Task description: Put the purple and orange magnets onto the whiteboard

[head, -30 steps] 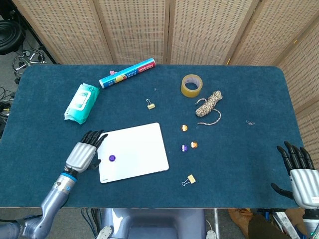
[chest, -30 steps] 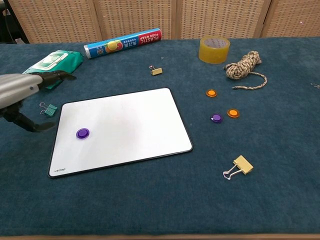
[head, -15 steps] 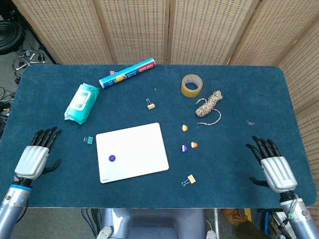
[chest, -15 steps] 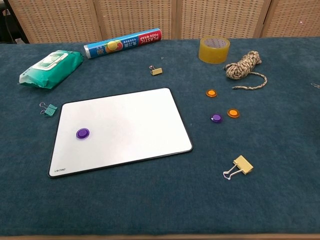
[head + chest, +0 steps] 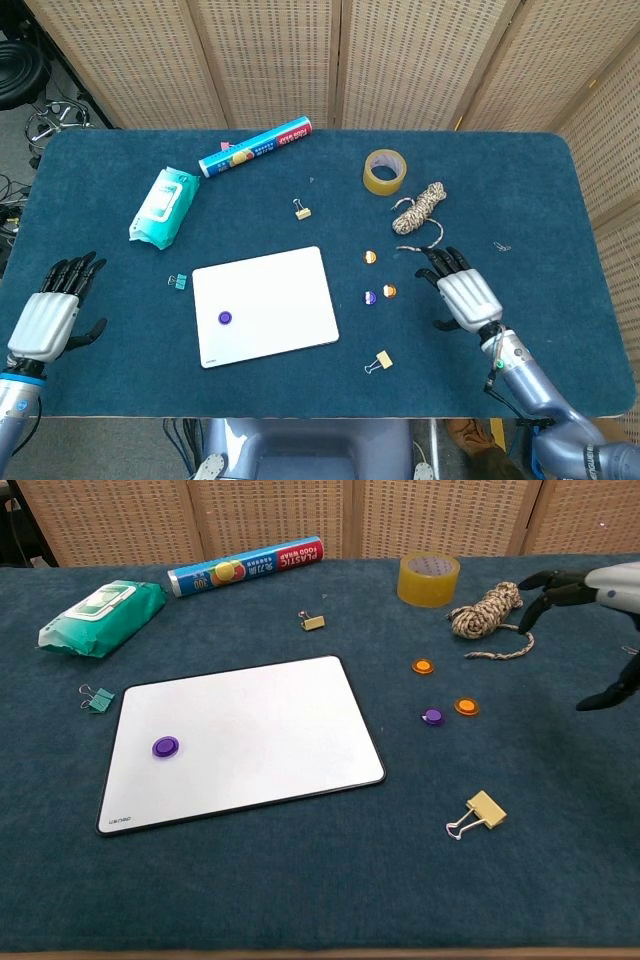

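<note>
A flat rectangular whiteboard (image 5: 265, 306) with rounded corners and a thin dark edge lies on the dark blue felt-like table cover (image 5: 300, 390), a little left of the middle. One round purple magnet (image 5: 225, 318) already sits on its smooth white surface, near the left side of the board. Three more small round magnets lie on the cloth to the right of the board and apart from it: a second purple magnet (image 5: 370, 296), an orange magnet (image 5: 390, 291) just beside it on its right, and another orange magnet (image 5: 370, 257) farther back.

The right hand (image 5: 463, 296) has a silver metal back and black fingers. It hovers to the right of the magnets with the fingers spread and holds nothing. The left hand (image 5: 48, 318) is at the near left edge of the table, well apart from the board, also with the fingers apart and nothing in it.

Far on the table there are a blue plastic-wrap roll (image 5: 254, 147), a ring of yellowish tape (image 5: 384, 171), a bundle of twisted rope (image 5: 418, 213) and a soft green wet-wipes pack (image 5: 163, 206). A small yellow binder clip (image 5: 302, 209) lies beyond the board, a green binder clip (image 5: 179, 282) is beside its left edge, and a larger yellow binder clip (image 5: 379, 362) lies near its right corner.
</note>
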You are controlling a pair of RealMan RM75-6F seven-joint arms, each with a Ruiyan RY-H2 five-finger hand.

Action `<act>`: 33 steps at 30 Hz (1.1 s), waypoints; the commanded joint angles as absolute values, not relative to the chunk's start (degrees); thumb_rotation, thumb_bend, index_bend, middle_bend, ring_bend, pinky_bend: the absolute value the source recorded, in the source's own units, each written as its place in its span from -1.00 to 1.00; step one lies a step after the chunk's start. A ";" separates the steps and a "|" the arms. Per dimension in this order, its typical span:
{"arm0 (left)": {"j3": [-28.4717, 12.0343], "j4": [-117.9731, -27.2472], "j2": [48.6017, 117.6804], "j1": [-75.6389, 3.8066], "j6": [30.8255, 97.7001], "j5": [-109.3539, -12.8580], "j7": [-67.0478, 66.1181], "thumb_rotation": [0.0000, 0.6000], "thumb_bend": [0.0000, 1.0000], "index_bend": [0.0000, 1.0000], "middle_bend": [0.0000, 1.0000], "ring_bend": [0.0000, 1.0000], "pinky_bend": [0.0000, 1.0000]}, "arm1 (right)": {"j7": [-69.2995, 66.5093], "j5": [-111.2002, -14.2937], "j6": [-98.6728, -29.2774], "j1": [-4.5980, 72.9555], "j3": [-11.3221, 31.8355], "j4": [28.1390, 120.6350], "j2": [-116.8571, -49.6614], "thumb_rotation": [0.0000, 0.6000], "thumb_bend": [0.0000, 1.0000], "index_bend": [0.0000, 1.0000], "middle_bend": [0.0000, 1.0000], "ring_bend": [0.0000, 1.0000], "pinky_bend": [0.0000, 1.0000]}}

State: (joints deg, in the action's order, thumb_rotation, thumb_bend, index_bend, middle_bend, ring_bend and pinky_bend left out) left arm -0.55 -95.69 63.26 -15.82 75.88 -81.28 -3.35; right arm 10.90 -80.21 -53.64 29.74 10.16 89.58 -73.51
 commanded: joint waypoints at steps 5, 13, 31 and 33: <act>-0.82 -96.30 62.46 -15.39 75.56 -80.87 -2.59 1.00 -0.39 -0.99 -1.00 -1.00 -1.00 | 13.00 -75.94 -48.09 35.07 11.19 82.49 -79.93 1.00 -0.87 -0.49 -1.00 -1.00 -1.00; -1.34 -96.48 61.94 -15.54 74.09 -80.01 -2.18 1.00 -0.39 -0.99 -1.00 -1.00 -1.00 | 13.82 -72.91 -45.12 38.71 11.11 76.71 -84.43 1.00 -0.69 -0.52 -1.00 -1.00 -1.00; -1.93 -96.41 61.36 -15.45 72.87 -79.84 -1.12 1.00 -0.39 -0.99 -1.00 -1.00 -1.00 | 14.00 -69.45 -43.17 42.39 10.23 70.97 -88.90 1.00 -0.54 -0.37 -1.00 -1.00 -1.00; -1.97 -96.39 61.33 -15.43 72.81 -79.87 -1.04 1.00 -0.39 -0.99 -1.00 -1.00 -1.00 | 13.84 -69.31 -43.22 42.58 10.17 70.72 -89.15 1.00 -0.53 -0.35 -1.00 -1.00 -1.00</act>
